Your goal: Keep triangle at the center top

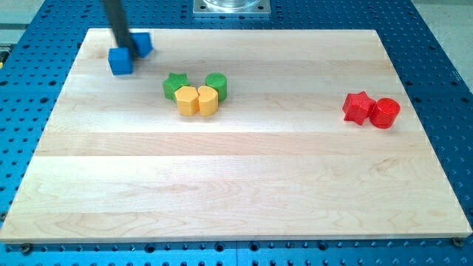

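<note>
My tip (pixel 126 53) is at the board's upper left, between two blue blocks. A blue cube (pixel 119 62) sits just below and left of the tip, touching it or nearly so. A second blue block (pixel 143 43), whose shape is partly hidden by the rod and may be the triangle, sits just right of the rod. The rod comes down from the view's top edge.
A cluster sits left of centre: a green star (pixel 175 85), a green cylinder (pixel 216 84), and two yellow blocks (pixel 187 100) (pixel 208 99) in front of them. A red star (pixel 358 107) and a red cylinder (pixel 384 112) touch at the right. The wooden board (pixel 236 192) lies on a blue perforated table.
</note>
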Controlling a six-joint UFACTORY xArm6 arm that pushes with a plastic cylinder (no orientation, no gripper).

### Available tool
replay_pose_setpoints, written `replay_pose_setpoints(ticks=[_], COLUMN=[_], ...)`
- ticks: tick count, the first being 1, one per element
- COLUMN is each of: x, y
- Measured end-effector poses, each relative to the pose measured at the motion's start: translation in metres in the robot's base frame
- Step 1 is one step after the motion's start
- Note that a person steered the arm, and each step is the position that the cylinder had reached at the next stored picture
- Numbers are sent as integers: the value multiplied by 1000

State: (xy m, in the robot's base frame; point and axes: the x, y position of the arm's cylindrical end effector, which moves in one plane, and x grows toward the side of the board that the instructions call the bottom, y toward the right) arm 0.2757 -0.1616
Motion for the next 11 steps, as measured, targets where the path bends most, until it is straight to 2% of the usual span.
replay_pose_setpoints(ticks=[1, 2, 6, 8, 11], x=[11, 11, 0, -25, -29], y=[38, 33, -63, -12, 15])
